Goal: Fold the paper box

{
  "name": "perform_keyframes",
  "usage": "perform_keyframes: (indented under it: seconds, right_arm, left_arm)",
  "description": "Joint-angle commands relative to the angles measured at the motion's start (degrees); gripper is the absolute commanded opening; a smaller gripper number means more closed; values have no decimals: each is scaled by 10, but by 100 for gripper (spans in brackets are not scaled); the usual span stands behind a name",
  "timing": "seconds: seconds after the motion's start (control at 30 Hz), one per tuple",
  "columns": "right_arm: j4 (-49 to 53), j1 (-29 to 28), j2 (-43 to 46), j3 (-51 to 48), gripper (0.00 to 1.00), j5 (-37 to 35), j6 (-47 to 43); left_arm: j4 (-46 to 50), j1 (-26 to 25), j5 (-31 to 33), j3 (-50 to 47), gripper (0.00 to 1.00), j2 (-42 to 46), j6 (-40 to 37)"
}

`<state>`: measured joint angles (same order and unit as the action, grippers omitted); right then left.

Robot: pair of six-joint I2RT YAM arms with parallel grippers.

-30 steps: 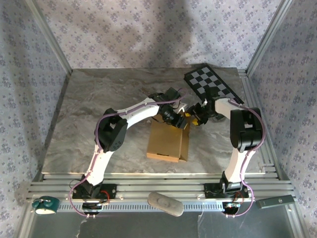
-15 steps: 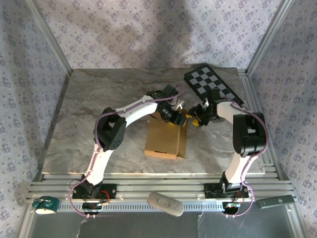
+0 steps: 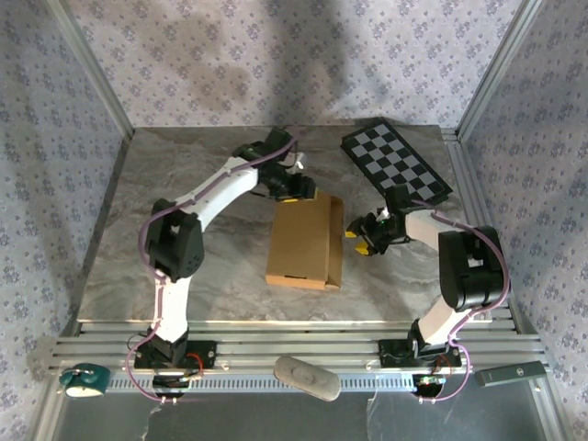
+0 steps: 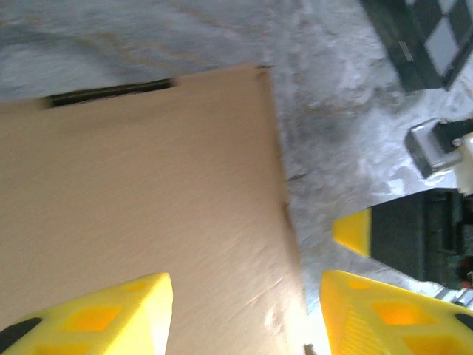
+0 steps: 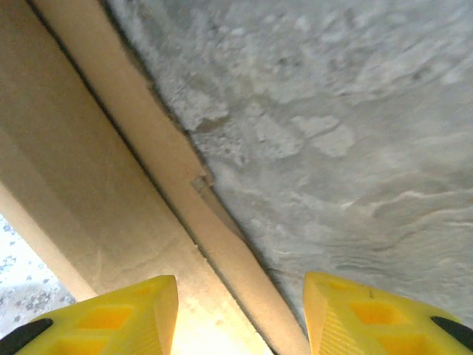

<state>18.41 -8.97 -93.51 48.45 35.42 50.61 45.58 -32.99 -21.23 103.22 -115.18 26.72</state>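
Note:
The paper box point(image 3: 303, 241) is a tan cardboard mailer lying flat in the middle of the table, its lid down but its right side flap not tucked in. My left gripper point(image 3: 296, 188) hovers at its far edge, open, with the lid point(image 4: 148, 214) filling the space below its yellow fingers point(image 4: 111, 314). My right gripper point(image 3: 360, 234) sits just off the box's right side, open and empty. In the right wrist view the box's side wall point(image 5: 111, 214) runs diagonally between the yellow fingers point(image 5: 369, 318), over bare table. The right gripper's fingertip point(image 4: 355, 229) also shows in the left wrist view.
A black-and-white checkerboard panel point(image 3: 395, 161) lies at the back right of the marble table point(image 3: 175, 184). Metal frame posts and patterned walls enclose the sides. A grey object point(image 3: 306, 377) and a teal one point(image 3: 83, 378) rest below the table's front rail.
The left gripper has moved from the box's far right corner back and to the left. The right gripper has moved toward the near side. The box now lies flat, its right side flap still untucked.

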Motion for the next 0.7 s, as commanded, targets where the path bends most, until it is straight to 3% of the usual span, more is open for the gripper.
perform_keyframes:
  seconds: [0.0, 0.17, 0.3, 0.47, 0.67]
  right_arm:
    - [-11, -3, 3, -7, 50, 23, 8]
    - [-18, -3, -3, -25, 56, 32, 0]
    - [-23, -3, -12, -25, 57, 41, -7]
    - [-21, 1, -19, -16, 57, 45, -11]
    - [-22, 2, -20, -17, 57, 45, -10]
  left_arm:
    - [49, 45, 30, -66, 53, 44, 10]
    - [49, 74, 25, -138, 55, 69, -4]
    - [-11, 69, -31, -177, 57, 80, 8]
    - [-7, 60, -21, -184, 58, 66, 10]
    - [-25, 62, -32, -198, 51, 42, 13]
